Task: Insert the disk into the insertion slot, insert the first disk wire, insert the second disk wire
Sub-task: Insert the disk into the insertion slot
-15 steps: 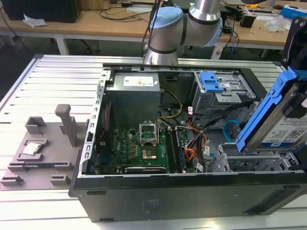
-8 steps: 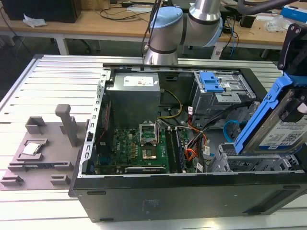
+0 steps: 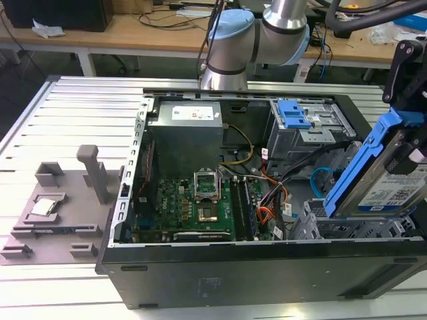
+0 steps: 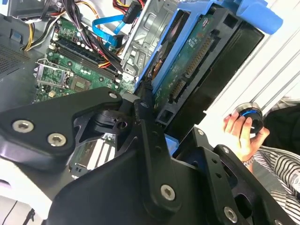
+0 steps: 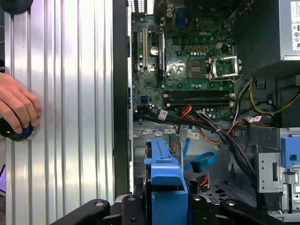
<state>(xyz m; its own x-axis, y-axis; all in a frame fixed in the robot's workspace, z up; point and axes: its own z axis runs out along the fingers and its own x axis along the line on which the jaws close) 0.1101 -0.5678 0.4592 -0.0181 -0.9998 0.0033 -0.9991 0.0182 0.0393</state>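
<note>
The disk (image 3: 381,181), silver with a white label in a bright blue carrier, hangs steeply tilted over the open computer case at the exterior view's right. My gripper (image 3: 415,143) is shut on its upper part. The second wrist view shows the disk's green circuit-board side (image 4: 187,79) with a black finger (image 4: 143,105) pressed on the carrier's edge. In the first wrist view the blue carrier (image 5: 165,173) stands between the black jaws. The insertion slot (image 3: 319,227), a silver perforated cage, lies just under the disk's lower end; I cannot tell whether they touch.
Blue and orange cables (image 3: 319,180) lie loose beside the slot. A grey cage with a blue latch (image 3: 293,113) sits behind it. A person's hand (image 5: 16,110) rests on a round knob on the ribbed table. A grey fixture (image 3: 60,207) stands at the exterior view's left.
</note>
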